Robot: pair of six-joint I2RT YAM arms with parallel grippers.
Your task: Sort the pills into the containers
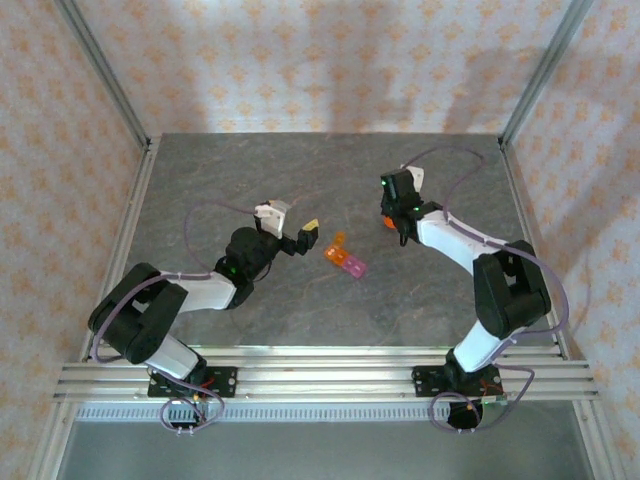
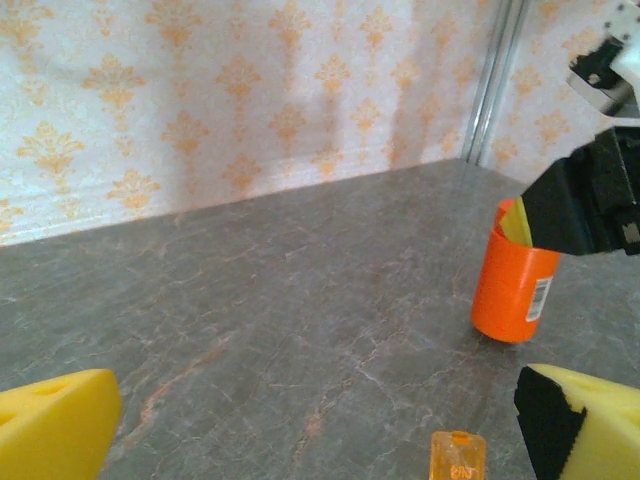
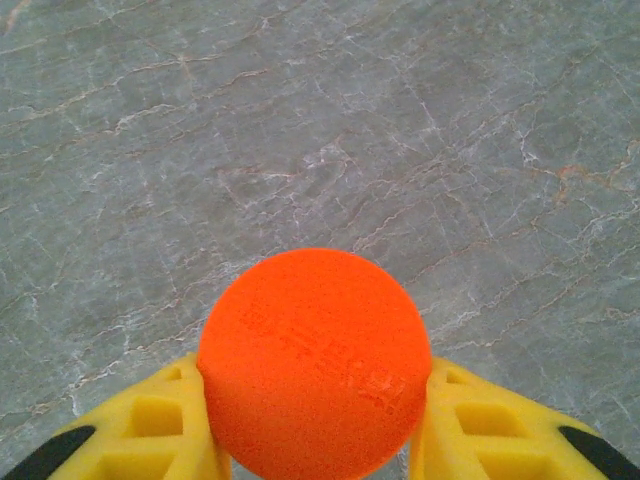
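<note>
Containers (image 1: 345, 258): orange and pink, touching, mid-table (image 1: 250, 180), well off every edge.
Left gripper (image 1: 308, 234): jaws wide, empty, just left of them.
Right gripper (image 1: 391, 222): clamped on the upright bottle (image 3: 315, 360), near their right.
Lid: possibly on; unclear.
Advice: carry the bottle level, tip slowly over one compartment, left bracing.

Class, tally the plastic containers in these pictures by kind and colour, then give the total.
tall orange cylindrical plastic bottle: 1
tiny translucent orange plastic compartment: 1
tiny translucent pink plastic compartment: 1
Total: 3
</note>
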